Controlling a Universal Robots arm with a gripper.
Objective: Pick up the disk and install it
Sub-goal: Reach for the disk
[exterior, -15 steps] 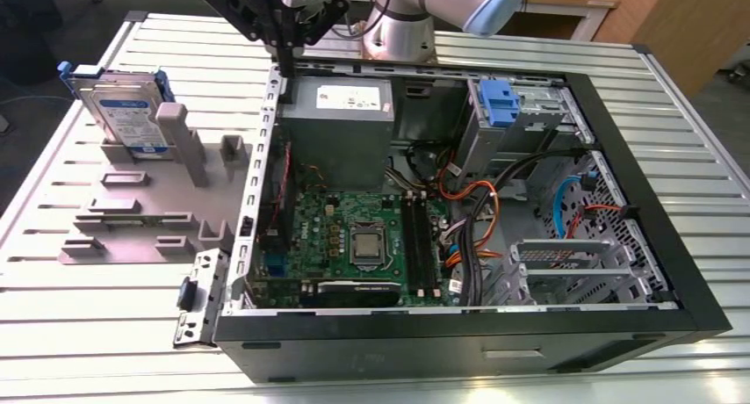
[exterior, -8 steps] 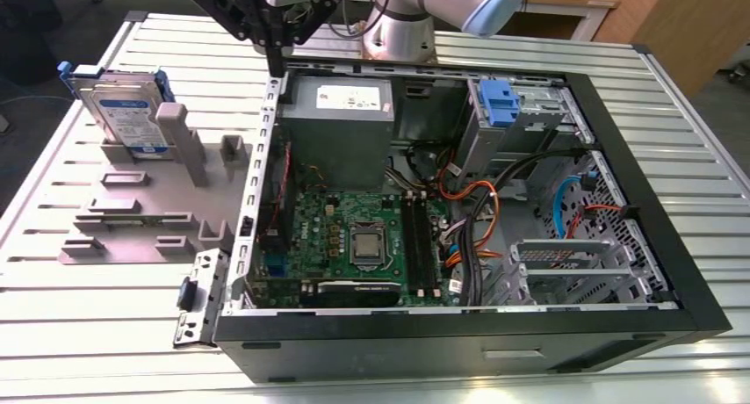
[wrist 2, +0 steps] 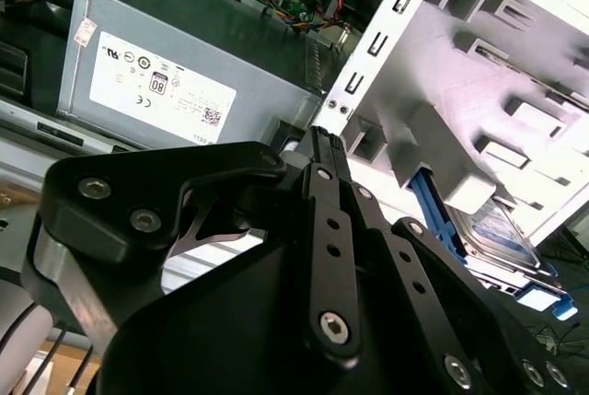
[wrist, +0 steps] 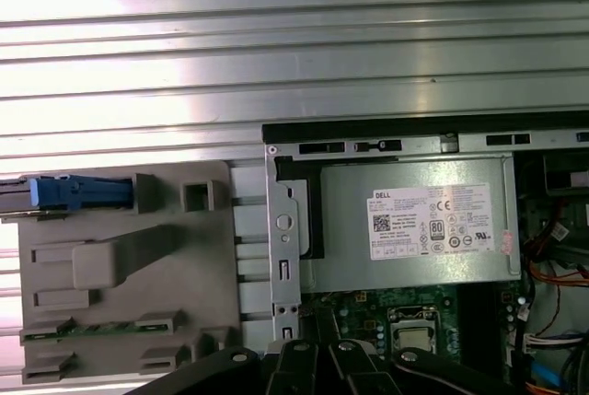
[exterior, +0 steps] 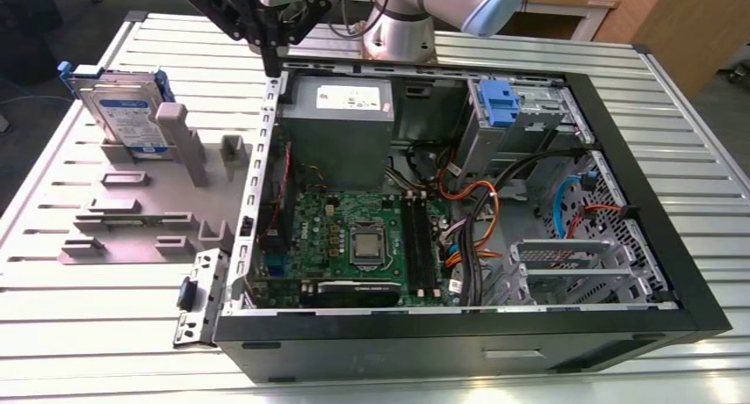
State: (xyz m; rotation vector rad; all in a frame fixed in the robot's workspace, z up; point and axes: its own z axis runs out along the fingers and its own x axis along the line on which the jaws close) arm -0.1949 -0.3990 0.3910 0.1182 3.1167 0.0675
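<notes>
The disk (exterior: 123,112) is a silver drive with a white-and-blue label and blue rails. It stands on edge in the grey slotted holder (exterior: 129,220) on the exterior view's left. My gripper (exterior: 272,57) hangs above the open computer case's back left corner, to the right of the disk and well apart from it. Its black fingers meet in one tip with nothing between them. In the second wrist view the gripper (wrist 2: 319,137) points past the case wall, with the disk (wrist 2: 492,229) beyond. The first wrist view looks down on the disk's blue rail (wrist: 78,194).
The open computer case (exterior: 469,334) lies on the ribbed metal table. Inside are a grey power supply (exterior: 340,114), a motherboard (exterior: 351,237), cables, a bay with a blue latch (exterior: 498,101) and a metal drive cage (exterior: 557,263). The arm's base (exterior: 399,26) stands behind.
</notes>
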